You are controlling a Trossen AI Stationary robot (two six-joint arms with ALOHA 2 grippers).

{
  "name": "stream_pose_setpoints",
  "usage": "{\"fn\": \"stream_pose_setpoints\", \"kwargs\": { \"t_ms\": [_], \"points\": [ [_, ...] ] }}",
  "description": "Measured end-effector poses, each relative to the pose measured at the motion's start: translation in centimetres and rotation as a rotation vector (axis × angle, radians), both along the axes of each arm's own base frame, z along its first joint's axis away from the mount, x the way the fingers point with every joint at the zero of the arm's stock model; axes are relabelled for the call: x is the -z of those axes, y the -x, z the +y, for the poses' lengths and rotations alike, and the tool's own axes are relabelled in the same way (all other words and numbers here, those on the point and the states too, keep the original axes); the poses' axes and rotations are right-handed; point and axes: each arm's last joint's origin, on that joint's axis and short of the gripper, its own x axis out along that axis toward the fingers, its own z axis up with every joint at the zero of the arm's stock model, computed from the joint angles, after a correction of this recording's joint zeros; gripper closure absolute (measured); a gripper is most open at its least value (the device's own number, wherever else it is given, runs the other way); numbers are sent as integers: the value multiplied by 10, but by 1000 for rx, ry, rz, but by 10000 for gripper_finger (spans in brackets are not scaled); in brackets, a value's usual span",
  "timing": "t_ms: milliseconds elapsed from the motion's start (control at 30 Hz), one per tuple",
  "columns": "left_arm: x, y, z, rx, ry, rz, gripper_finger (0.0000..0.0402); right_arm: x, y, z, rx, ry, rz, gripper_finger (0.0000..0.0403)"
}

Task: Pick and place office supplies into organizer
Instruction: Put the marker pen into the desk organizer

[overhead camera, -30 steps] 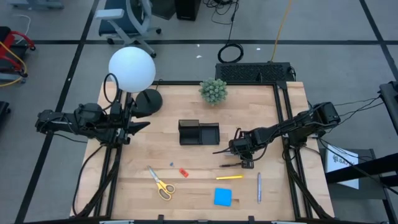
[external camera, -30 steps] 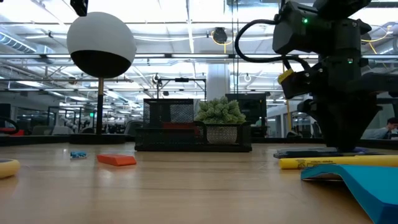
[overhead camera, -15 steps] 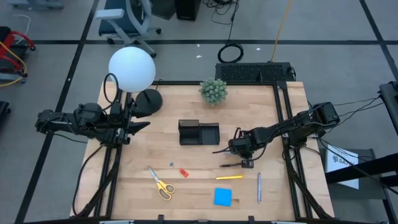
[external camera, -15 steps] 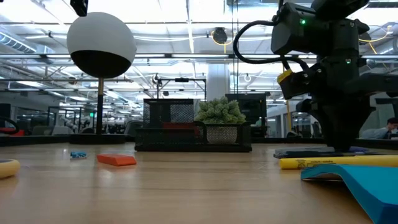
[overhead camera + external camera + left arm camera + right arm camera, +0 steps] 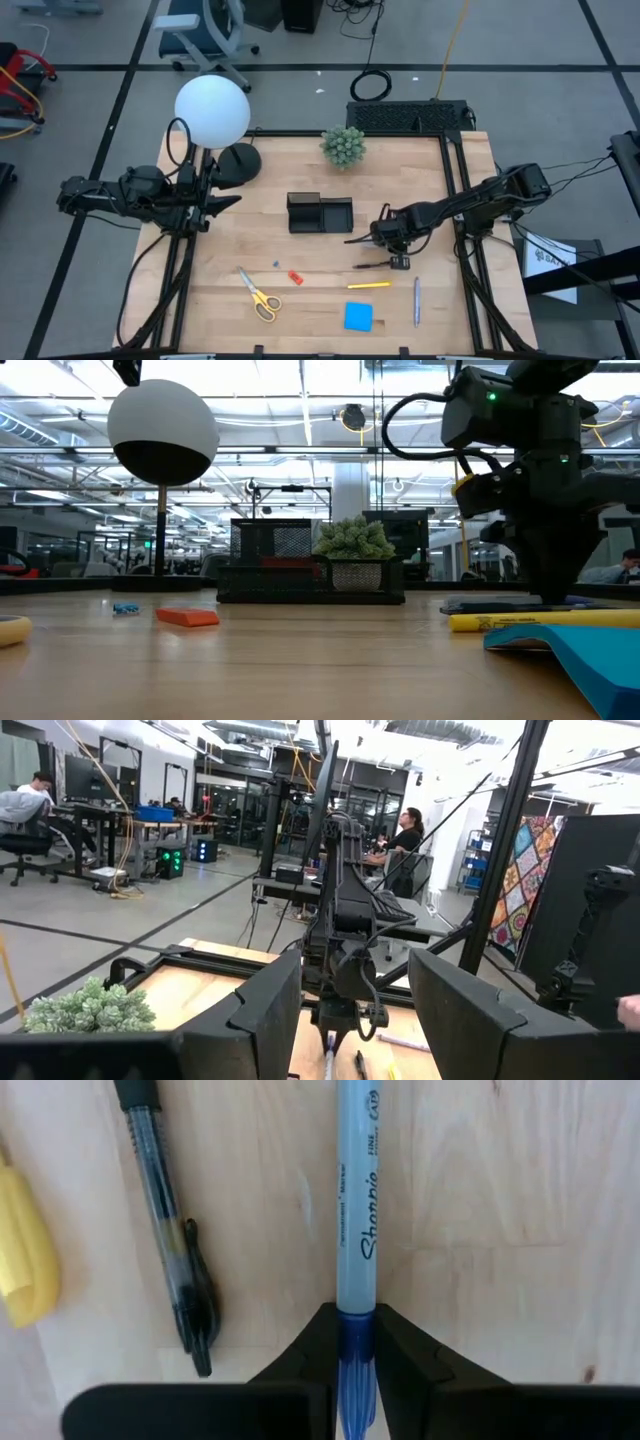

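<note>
On the wooden table [image 5: 220,300] the black compartment organizer [image 5: 320,213] sits mid-table, so our right gripper [image 5: 357,1355], low over the boards just to its right, has a short carry ahead. Our left gripper [image 5: 345,1010] waits with fingers apart at the table's left edge, clear of the work. The right fingers pinch the capped end of a light-blue Sharpie fine marker [image 5: 356,1210] lying flat beside a black pen [image 5: 172,1230], probably so it lifts clear of that neighbour.

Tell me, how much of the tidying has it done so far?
Barely begun: I can't see anything inside the black organizer. The right gripper has its jaws closed on a blue marker lying on the table. Scissors, sticky-note pad, yellow marker, black pen and more await.
</note>
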Motion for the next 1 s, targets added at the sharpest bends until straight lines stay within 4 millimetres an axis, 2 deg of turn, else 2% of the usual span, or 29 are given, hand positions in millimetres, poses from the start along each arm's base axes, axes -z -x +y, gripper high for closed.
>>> {"fn": "stream_pose_setpoints", "kwargs": {
  "t_ms": [333, 733, 1000],
  "points": [
    [0, 0, 0, 0, 0, 0, 211, -18, 3, -9, 6, -36, -58, 366],
    [0, 0, 0, 1, 7, -1, 211, -55, -25, -4, -121, -79, -229, 366],
    [0, 0, 0, 1, 7, -1, 211, -84, -38, -7, -211, 109, -304, 366]
  ]
}}
